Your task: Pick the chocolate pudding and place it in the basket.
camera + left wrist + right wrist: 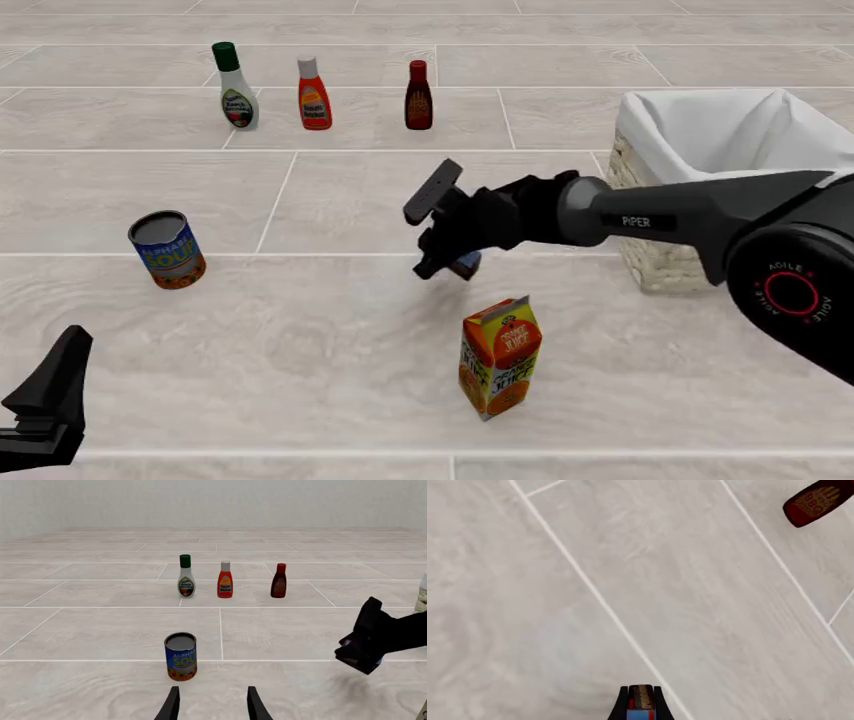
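The chocolate pudding (641, 704) is a small box with a blue band and red label. It is pinched between the fingers of my right gripper (641, 707). In the front view the right gripper (442, 262) hangs above the floor at the middle, shut on the pudding (466, 265), of which only a small blue corner shows. The basket (638, 150), pale wicker with a white liner, stands to the right of it, behind the right arm. My left gripper (56, 378) sits at the near left; its fingers (171, 706) stand apart with nothing between them.
An orange juice carton (501, 356) stands just in front of the right gripper. A blue-and-orange tin can (167, 250) is at the left, right ahead of the left gripper. Three bottles stand at the back: white dressing (236, 88), red (314, 96), dark brown (419, 98).
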`<state>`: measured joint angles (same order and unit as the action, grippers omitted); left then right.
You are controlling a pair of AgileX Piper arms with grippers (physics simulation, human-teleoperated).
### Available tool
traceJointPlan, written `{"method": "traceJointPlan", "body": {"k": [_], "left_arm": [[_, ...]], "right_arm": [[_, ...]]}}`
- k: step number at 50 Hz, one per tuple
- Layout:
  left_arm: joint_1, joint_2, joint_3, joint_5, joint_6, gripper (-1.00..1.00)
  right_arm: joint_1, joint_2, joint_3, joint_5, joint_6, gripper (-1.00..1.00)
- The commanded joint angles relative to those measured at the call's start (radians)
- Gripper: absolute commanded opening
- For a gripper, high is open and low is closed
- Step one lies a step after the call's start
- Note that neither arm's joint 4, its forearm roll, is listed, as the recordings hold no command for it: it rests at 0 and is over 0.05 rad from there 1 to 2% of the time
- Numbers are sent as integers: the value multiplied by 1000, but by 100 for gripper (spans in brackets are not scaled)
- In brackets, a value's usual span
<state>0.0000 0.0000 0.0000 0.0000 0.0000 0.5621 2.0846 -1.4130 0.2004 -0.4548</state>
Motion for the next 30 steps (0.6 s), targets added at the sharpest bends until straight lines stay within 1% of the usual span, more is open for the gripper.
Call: {"method": "traceJointPlan", "body": {"k": [1, 5, 9, 12, 16, 25, 29, 30], "left_arm": [[0, 0, 0, 0, 0, 100], [0, 0, 0, 0, 0, 100], [0, 0, 0, 0, 0, 100], [0, 0, 0, 0, 0, 100], [0, 0, 0, 0, 0, 100], [0, 0, 0, 0, 0, 100], [0, 0, 0, 0, 0, 100], [0, 0, 0, 0, 0, 100]], "right_arm": [[-29, -56, -18, -23, -16, -100], [-33, -76, -18, -34, -8, -100], [-46, -91, -32, -44, 18, -100], [-50, -100, -30, -56, 20, -100], [-68, -110, -54, -56, 49, -100], [-72, -153, -56, -80, 66, -100], [-72, -184, -56, -90, 86, -100], [-74, -197, -46, -107, 84, -100]]}}
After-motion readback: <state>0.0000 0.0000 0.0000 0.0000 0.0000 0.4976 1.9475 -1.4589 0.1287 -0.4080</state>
